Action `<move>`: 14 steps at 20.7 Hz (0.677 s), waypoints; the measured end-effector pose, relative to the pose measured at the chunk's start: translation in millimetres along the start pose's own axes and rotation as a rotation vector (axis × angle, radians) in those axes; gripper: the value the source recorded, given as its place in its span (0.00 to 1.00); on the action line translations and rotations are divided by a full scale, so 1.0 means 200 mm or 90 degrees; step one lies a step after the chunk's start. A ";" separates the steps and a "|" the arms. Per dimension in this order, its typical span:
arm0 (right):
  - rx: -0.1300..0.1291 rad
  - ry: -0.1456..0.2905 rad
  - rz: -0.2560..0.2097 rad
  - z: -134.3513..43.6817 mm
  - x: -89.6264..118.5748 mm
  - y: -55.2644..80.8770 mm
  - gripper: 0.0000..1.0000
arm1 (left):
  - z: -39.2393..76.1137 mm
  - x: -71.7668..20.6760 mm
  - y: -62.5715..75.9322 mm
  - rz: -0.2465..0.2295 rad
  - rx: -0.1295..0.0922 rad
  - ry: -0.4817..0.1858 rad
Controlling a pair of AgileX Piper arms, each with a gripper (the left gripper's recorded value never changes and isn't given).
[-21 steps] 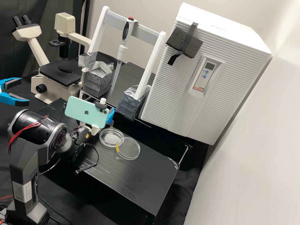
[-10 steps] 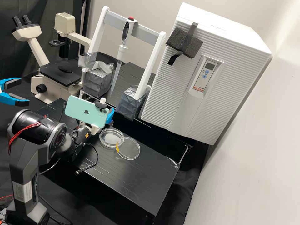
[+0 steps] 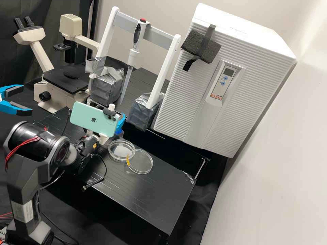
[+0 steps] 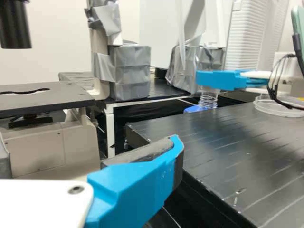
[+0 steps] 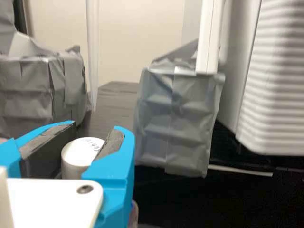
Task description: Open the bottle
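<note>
Black counter (image 3: 153, 190). My left claw (image 3: 13, 98) hangs spread apart, well off its left edge. My right claw (image 5: 90, 133), at the far edge, sits directly above the upright clear bottle (image 4: 208, 100), clamped on the white cap (image 5: 81, 153); bare threads show beneath.

Clear bottle (image 4: 209, 100), threaded neck showing, upright at far edge of bench (image 3: 146, 190); white cap (image 5: 83, 149) just above it, pinched in right gripper (image 5: 90, 137).
</note>
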 end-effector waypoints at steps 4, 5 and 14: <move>0.001 0.012 0.013 -0.03 -0.01 0.03 0.00 | 0.00 0.000 0.00 0.000 0.000 0.000; 0.001 0.014 0.013 -0.03 -0.03 0.03 0.00 | 0.00 0.000 0.00 0.000 0.000 0.000; -0.001 0.047 -0.008 -0.07 -0.26 0.00 0.00 | 0.00 -0.003 0.01 0.005 0.004 -0.001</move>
